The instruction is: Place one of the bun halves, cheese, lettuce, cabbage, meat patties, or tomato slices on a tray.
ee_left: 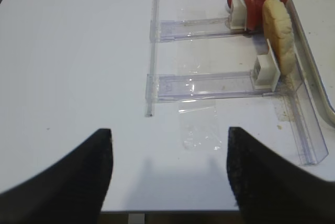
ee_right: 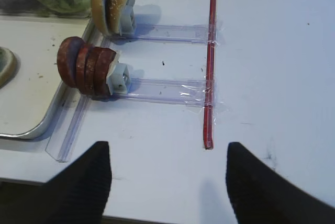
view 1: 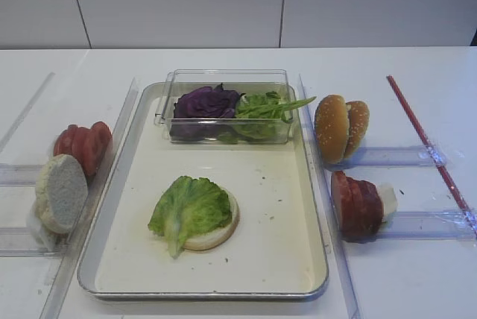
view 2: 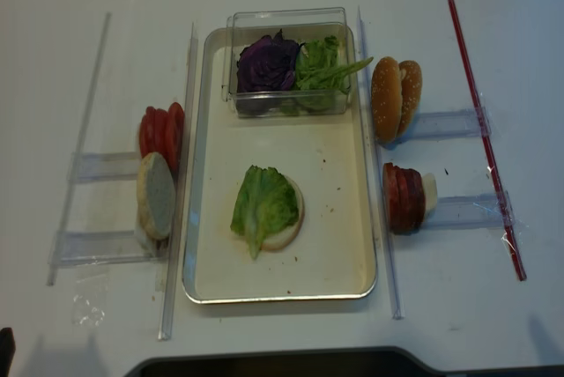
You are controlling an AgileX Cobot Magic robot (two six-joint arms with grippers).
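**Next layer: patty onto the lettuce**

Tray (view 1: 313, 207) holds a bun half (view 1: 220, 235) topped with lettuce (view 1: 190, 207), near centre. Meat patties (ee_right: 86, 67) stand on edge in the right rack, just right of the tray. Right gripper (ee_right: 167, 182) is wide, empty, near side. Left gripper (ee_left: 168, 174) likewise. Judgement: pinch the end patty across its faces, lift clear, set flat on the lettuce.

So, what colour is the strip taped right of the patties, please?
Red strip; clearest in right wrist view.
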